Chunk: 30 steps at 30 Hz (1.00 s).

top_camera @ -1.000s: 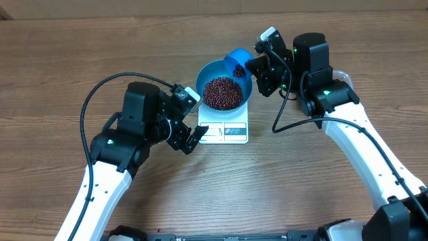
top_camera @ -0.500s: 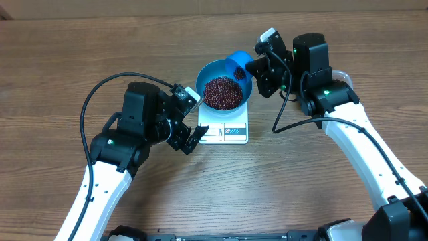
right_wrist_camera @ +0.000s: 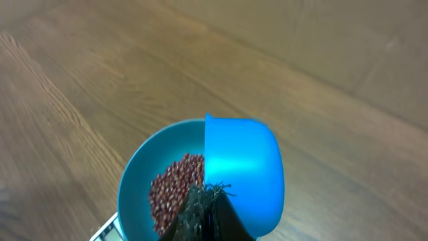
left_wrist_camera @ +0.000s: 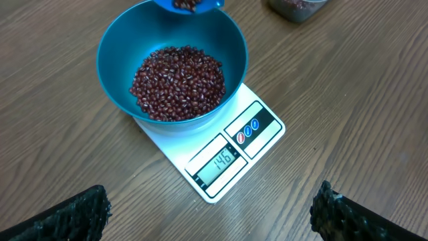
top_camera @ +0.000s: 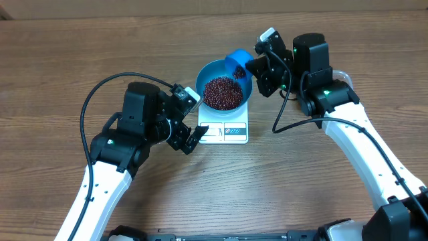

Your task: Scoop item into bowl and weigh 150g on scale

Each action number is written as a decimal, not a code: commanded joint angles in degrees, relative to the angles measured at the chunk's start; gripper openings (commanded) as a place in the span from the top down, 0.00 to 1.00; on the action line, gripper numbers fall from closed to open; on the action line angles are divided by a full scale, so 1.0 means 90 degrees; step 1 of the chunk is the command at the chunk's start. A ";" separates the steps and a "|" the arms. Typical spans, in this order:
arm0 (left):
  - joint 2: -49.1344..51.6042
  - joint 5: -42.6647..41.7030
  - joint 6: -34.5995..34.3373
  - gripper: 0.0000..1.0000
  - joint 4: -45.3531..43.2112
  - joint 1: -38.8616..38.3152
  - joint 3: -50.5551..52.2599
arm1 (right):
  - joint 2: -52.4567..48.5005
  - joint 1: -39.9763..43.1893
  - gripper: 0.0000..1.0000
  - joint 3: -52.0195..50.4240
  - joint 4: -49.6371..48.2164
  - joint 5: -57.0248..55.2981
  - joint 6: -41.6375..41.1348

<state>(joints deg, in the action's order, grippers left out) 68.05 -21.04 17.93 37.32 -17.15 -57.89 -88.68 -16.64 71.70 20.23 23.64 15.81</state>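
Right end effector (top_camera: pixel 256 67): clamping shut on blue scoop (top_camera: pixel 237 63).
Left end effector (top_camera: pixel 192 139): gaping wide, gripping nothing.
Bowl (top_camera: pixel 208 72): sitting on scale (top_camera: pixel 231 132), between both end effectors.
Beans (top_camera: pixel 223 92): lying in Bowl, beneath blue scoop.

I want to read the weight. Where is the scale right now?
Near the centre of the overhead view, the scale sits under the bowl, with its display edge toward the bottom of the frame, just right of the open left claw.

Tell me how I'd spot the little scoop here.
Find the white scale on the wooden table; a deep blue bowl of red-brown beans sits on it. The scoop hangs over the bowl's far rim, gripped by the right end effector: smaller, brighter blue, holding only a few beans.
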 commanded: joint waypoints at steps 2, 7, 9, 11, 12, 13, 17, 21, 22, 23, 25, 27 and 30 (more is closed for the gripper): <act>0.0010 -0.0095 -0.0090 0.00 0.0000 0.0034 -0.0163 | -0.0010 -0.0015 0.96 0.0153 0.0056 0.0044 0.0063; 0.0010 -0.0095 -0.0090 0.00 0.0000 0.0034 -0.0163 | -0.0032 -0.0015 0.96 0.0153 -0.0151 0.0046 0.0056; 0.0010 -0.0095 -0.0090 0.00 0.0000 0.0034 -0.0163 | -0.0032 -0.0015 0.96 0.0153 -0.0102 0.0044 0.0058; 0.0010 -0.0095 -0.0090 0.01 0.0000 0.0034 -0.0163 | -0.0032 -0.0015 0.96 0.0153 0.0087 0.0041 0.0063; 0.0010 -0.0095 -0.0090 0.00 0.0000 0.0034 -0.0163 | -0.0036 -0.0015 0.96 0.0153 0.0172 0.0041 0.0066; 0.0010 -0.0095 -0.0090 0.00 0.0000 0.0034 -0.0163 | -0.0044 -0.0015 0.96 0.0153 0.0180 0.0041 0.0066; 0.0010 -0.0095 -0.0090 0.00 0.0000 0.0034 -0.0163 | -0.0056 -0.0015 0.96 0.0153 -0.0073 0.0044 0.0061; 0.0010 -0.0095 -0.0090 0.01 0.0000 0.0034 -0.0163 | -0.0056 -0.0015 0.96 0.0153 0.0153 0.0041 0.0063; 0.0010 -0.0095 -0.0090 0.01 0.0000 0.0034 -0.0163 | -0.0058 -0.0015 0.96 0.0153 0.0160 0.0044 0.0063; 0.0010 -0.0095 -0.0090 0.00 0.0000 0.0034 -0.0163 | -0.0061 -0.0015 0.96 0.0153 0.0121 0.0044 0.0061; 0.0010 -0.0095 -0.0090 0.00 0.0000 0.0034 -0.0163 | -0.0061 -0.0015 0.96 0.0153 0.0041 0.0044 0.0061; 0.0010 -0.0095 -0.0090 0.01 0.0000 0.0034 -0.0163 | -0.0061 -0.0015 0.96 0.0153 0.0022 0.0044 0.0061; 0.0010 -0.0095 -0.0090 0.00 0.0000 0.0034 -0.0163 | -0.0061 -0.0015 0.96 0.0153 0.0049 0.0044 0.0058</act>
<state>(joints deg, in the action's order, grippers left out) 68.05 -21.04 17.93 37.32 -17.15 -57.89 -88.84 -16.64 71.72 20.97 23.73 16.14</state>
